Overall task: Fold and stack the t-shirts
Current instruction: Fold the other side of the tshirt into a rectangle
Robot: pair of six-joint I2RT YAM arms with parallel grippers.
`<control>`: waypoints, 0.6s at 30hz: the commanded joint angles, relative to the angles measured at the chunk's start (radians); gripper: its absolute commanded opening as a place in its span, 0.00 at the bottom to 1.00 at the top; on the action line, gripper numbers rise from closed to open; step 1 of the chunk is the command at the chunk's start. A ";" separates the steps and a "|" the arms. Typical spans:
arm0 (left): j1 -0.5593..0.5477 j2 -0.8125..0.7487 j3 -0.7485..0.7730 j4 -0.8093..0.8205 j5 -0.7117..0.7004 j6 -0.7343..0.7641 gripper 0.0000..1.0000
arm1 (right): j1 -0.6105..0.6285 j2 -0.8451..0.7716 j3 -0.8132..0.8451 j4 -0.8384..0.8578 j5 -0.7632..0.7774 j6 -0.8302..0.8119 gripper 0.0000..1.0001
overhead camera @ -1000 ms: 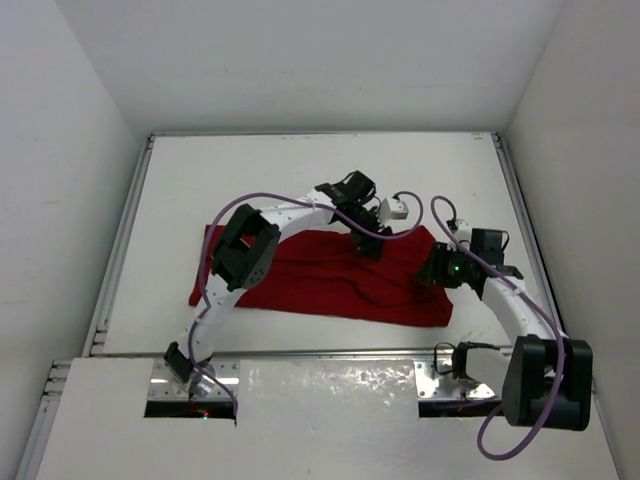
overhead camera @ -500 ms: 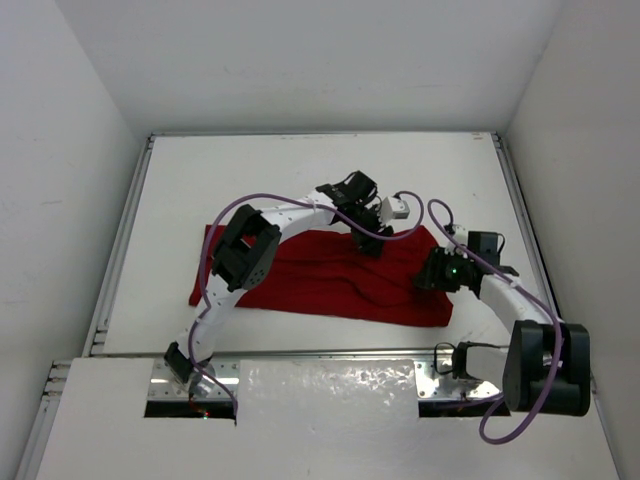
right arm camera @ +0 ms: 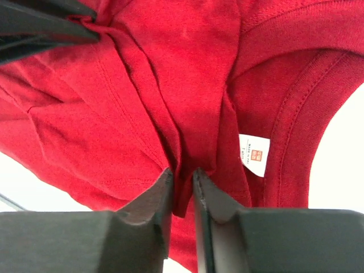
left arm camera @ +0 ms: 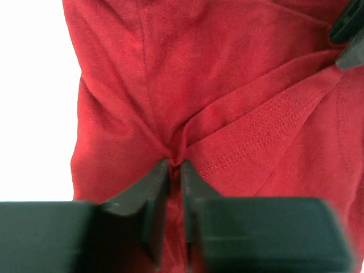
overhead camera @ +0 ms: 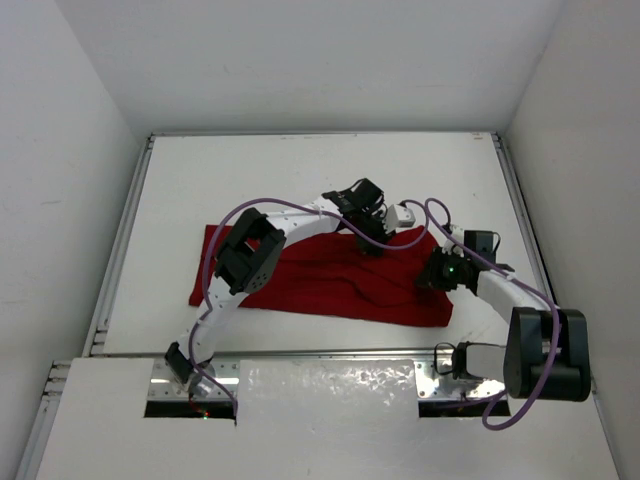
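One dark red t-shirt (overhead camera: 330, 280) lies crumpled across the middle of the white table. My left gripper (overhead camera: 372, 240) sits over its far right part, and in the left wrist view it (left arm camera: 175, 166) is shut on a pinched ridge of the t-shirt (left arm camera: 227, 91). My right gripper (overhead camera: 432, 272) is at the shirt's right end. Seen from the right wrist, it (right arm camera: 182, 173) is shut on a fold of the t-shirt (right arm camera: 187, 68) beside the neckline and its white label (right arm camera: 254, 154). The left gripper's fingers (right arm camera: 40, 25) show at the top left of that view.
The table (overhead camera: 250, 180) has raised metal rails along its left (overhead camera: 118, 250) and right (overhead camera: 520, 220) edges, and white walls stand behind and at both sides. A foil-covered plate (overhead camera: 330, 385) with the arm bases lies at the near edge.
Both grippers have closed on the t-shirt's cloth; half a second ago their jaws stood wider. The left gripper has shifted slightly right and the right wrist slightly down.
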 commanded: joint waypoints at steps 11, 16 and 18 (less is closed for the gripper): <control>-0.004 -0.050 0.052 -0.026 -0.001 -0.008 0.18 | 0.009 -0.044 0.038 -0.046 0.045 -0.026 0.04; -0.002 -0.055 0.046 -0.024 -0.023 -0.018 0.23 | 0.009 -0.038 0.028 -0.035 0.037 -0.018 0.04; -0.002 -0.063 0.037 -0.023 -0.029 -0.023 0.24 | 0.009 -0.041 0.028 -0.034 0.035 -0.018 0.04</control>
